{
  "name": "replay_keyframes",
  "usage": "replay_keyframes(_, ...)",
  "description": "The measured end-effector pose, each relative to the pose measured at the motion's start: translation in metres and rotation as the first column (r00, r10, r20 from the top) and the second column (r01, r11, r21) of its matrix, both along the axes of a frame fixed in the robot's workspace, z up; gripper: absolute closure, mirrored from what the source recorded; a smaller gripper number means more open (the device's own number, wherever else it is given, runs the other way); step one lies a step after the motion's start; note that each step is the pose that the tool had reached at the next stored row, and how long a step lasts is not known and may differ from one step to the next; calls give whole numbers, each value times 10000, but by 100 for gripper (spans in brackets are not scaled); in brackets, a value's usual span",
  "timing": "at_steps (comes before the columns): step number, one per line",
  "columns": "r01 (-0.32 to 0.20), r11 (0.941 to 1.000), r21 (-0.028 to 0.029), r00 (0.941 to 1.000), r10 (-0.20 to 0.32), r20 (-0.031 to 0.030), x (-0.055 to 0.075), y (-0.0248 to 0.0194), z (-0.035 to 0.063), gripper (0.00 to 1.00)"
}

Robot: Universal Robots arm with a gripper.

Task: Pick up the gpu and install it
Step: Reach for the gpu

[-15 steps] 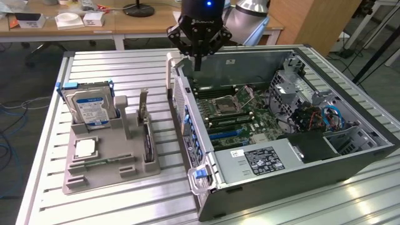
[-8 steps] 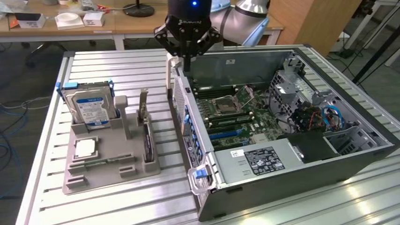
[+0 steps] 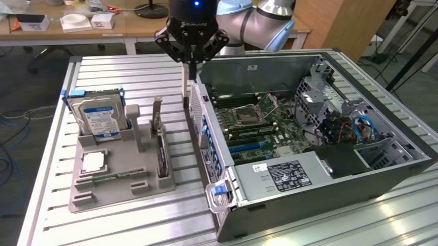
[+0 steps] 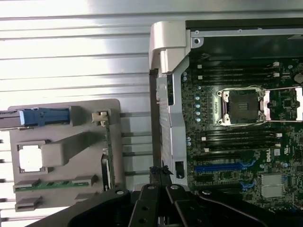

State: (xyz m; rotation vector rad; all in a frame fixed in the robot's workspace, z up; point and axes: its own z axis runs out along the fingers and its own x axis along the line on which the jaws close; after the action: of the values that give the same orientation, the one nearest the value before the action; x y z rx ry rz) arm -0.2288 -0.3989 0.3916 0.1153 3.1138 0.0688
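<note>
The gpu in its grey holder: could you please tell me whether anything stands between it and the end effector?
Nothing visible does. The gpu stands upright in the holder with its upper edge free; the end effector, shut, hangs above the case wall beside it.

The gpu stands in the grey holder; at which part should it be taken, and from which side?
The gpu stands on edge in a slot of the grey holder, faces upright, lower edge hidden. So probably take its free upper edge from straight above, pinching the two flat faces.
</note>
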Motion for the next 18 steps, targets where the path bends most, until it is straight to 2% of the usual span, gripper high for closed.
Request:
replay_keyframes(10,-9,10000,0,10000,9,1,-290,0,-6,89)
replay_keyframes(18,-14,10000,0,10000,14,0,-473,0,-9,89)
